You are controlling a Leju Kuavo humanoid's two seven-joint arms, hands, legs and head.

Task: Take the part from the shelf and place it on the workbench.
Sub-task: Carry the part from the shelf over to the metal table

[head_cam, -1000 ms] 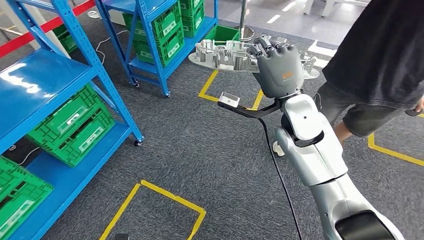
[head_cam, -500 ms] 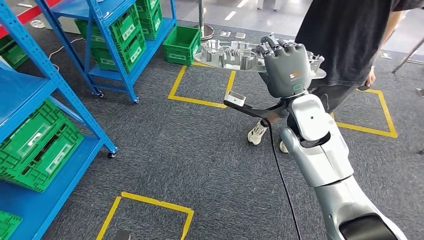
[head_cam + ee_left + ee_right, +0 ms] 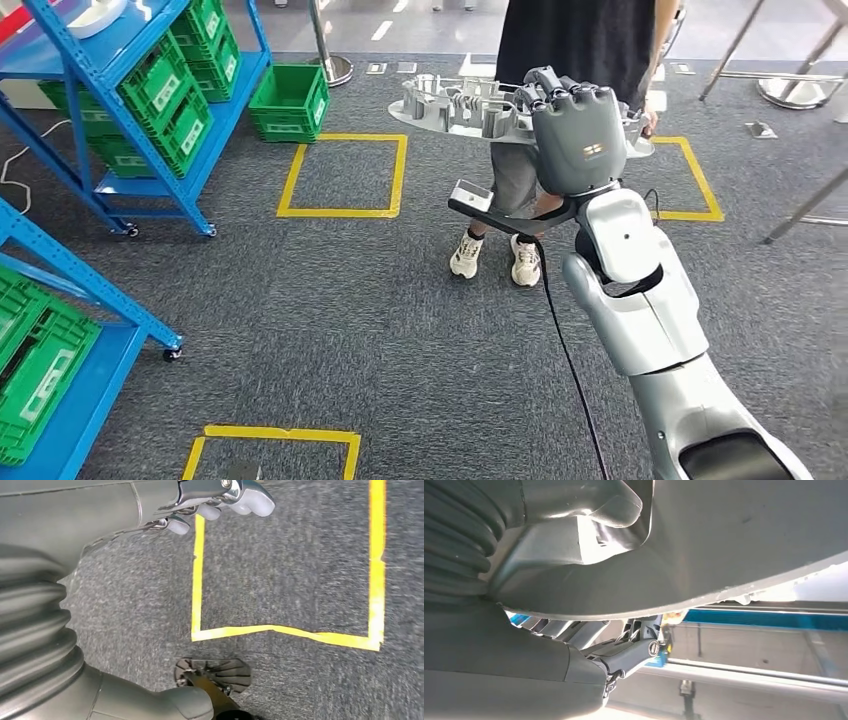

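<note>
right hand (image 3: 583, 140) is gripping the grey cast metal part (image 3: 470, 108) by its near side in the head view, its dark fingers (image 3: 560, 95) curling over the near rim while the part is sitting roughly level, raised above the grey carpet (image 3: 350, 300). a person (image 3: 575, 40) in dark top and shorts is standing just beyond the part, white sneakers (image 3: 465, 255) planted by a yellow taped square (image 3: 345, 175). blue shelving (image 3: 130, 110) with green crates (image 3: 165, 95) is standing to the left. left hand (image 3: 220, 502) is hanging over the carpet in the left wrist view, fingers open and extended and holding nothing, above a yellow tape outline (image 3: 280, 630). right wrist view is showing the part's pale underside (image 3: 734, 540) lying across the hand's thumb (image 3: 589, 505) and fingers (image 3: 634, 650).
</note>
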